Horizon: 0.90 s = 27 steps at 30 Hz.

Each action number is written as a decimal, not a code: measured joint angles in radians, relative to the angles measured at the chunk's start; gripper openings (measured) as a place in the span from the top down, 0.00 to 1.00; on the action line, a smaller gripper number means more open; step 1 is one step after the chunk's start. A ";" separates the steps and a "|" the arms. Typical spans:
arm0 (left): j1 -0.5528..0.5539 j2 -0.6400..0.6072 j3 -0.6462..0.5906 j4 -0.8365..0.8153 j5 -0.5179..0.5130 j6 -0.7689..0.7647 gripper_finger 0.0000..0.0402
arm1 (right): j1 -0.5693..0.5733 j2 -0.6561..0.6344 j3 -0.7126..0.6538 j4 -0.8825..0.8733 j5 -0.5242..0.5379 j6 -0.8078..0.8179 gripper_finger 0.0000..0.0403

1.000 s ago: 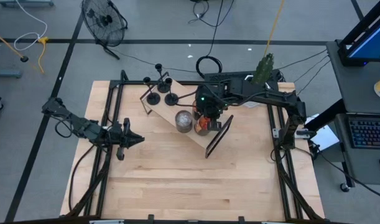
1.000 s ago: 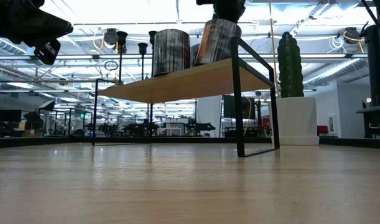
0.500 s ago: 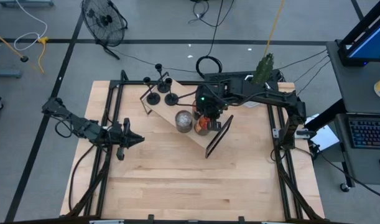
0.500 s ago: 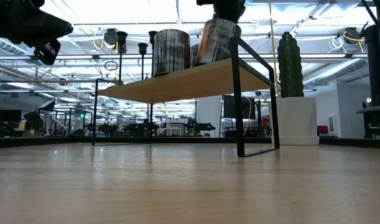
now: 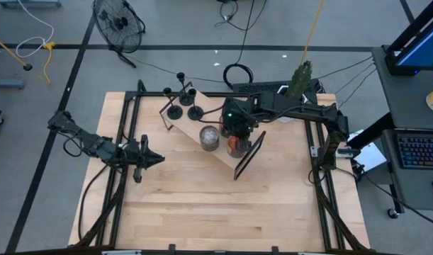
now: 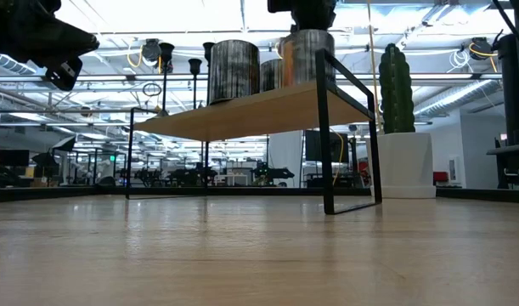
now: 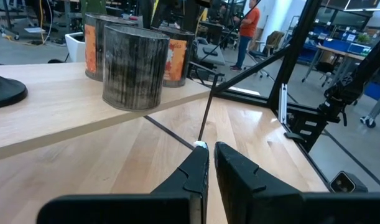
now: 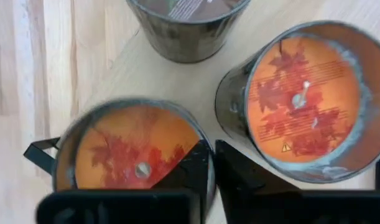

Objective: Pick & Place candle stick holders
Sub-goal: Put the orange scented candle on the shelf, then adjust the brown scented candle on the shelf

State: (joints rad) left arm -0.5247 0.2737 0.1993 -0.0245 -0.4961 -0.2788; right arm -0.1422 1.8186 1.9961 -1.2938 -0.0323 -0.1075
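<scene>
two dark jointed arms with black cabling and tapered black fingers (image 7: 239, 171).

Three candle stick holders (image 5: 182, 106), three candle tins (image 8: 308, 102).

the pale wooden worktop (image 5: 202, 205) sits on a grey floor (image 5: 46, 28) marked with dark lines. a black floor fan (image 5: 117, 25) stands beyond its far left corner, with black cables (image 5: 234, 14) trailing nearby and a white cable (image 5: 32, 44) at the left edge. to the right is a grey desk (image 5: 407, 99) with a keyboard (image 5: 419, 150). at table height, a tall green cactus (image 6: 396, 85) in a white planter (image 6: 403, 166) stands past the worktop, before an open hall with bright strip lights (image 6: 242, 13) and exposed ceiling pipes (image 6: 463, 93). a person in an orange top (image 7: 249, 25) stands far off among benches
</scene>
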 joint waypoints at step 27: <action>0.000 0.000 0.000 -0.002 0.022 -0.011 0.92 | 0.075 -0.087 0.012 0.217 -0.010 0.043 0.83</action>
State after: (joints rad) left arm -0.5247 0.2737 0.1993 -0.0269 -0.4744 -0.2901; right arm -0.0674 1.7321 2.0083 -1.0770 -0.0422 -0.0641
